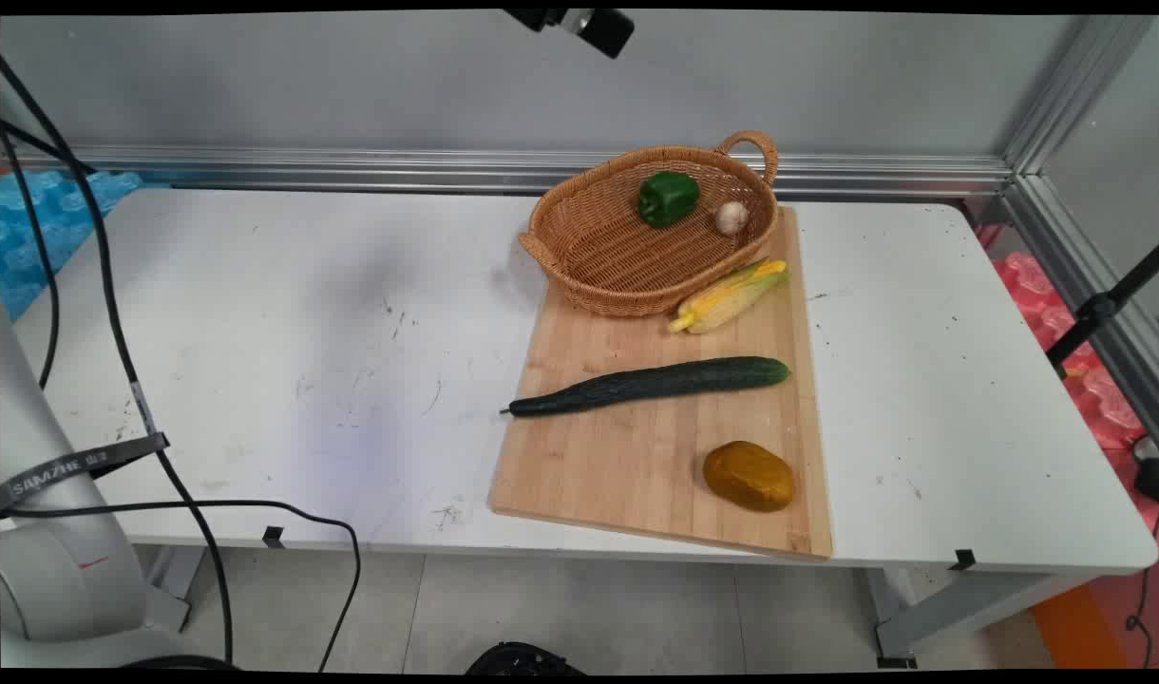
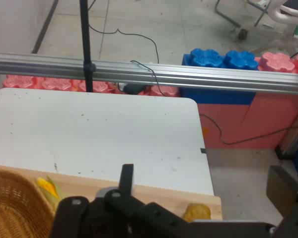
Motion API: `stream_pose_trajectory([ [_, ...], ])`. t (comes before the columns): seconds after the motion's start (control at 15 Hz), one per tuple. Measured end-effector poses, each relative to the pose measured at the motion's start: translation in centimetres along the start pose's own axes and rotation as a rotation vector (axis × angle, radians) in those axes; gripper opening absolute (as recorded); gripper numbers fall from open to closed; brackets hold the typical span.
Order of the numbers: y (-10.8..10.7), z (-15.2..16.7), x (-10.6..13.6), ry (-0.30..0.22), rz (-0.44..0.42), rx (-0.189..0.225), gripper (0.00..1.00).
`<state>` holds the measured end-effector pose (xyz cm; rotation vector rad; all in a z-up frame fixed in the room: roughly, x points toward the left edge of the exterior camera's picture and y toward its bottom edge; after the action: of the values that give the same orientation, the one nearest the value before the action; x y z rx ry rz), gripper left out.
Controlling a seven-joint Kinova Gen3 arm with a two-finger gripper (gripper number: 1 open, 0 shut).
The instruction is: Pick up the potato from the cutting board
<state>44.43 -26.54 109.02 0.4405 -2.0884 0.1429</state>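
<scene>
My gripper (image 1: 579,23) is raised high, showing only at the top edge of the main view, above and behind the wicker basket (image 1: 589,256); it holds nothing that I can see. The basket stands on the far end of a wooden cutting board (image 1: 636,456) and holds a green bell pepper (image 1: 668,198) and a small white garlic bulb (image 1: 731,218). A corn cob (image 1: 729,296) lies beside the basket, a long cucumber (image 1: 651,385) across the board's middle, and a brown potato (image 1: 749,476) near its front right corner. The hand view looks down on the basket's rim (image 2: 10,208), corn (image 2: 48,189) and potato (image 2: 197,212).
The white table (image 1: 256,332) spreads to the board's left, with a narrower strip on the right. An aluminium rail (image 1: 351,166) runs along the back edge. Black cables (image 1: 114,323) hang at the left. Blue and pink walls of big knobbed blocks stand on the floor beyond the table.
</scene>
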Motion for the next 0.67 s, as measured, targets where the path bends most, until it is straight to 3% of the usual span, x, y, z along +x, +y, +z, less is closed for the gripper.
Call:
stream_pose_trajectory([
  [0.2,0.4,1.6,-0.5,-0.033,0.010,-0.015,1.00],
  [0.67,2.0,7.3,-3.0,-0.174,0.074,-0.079,1.00],
])
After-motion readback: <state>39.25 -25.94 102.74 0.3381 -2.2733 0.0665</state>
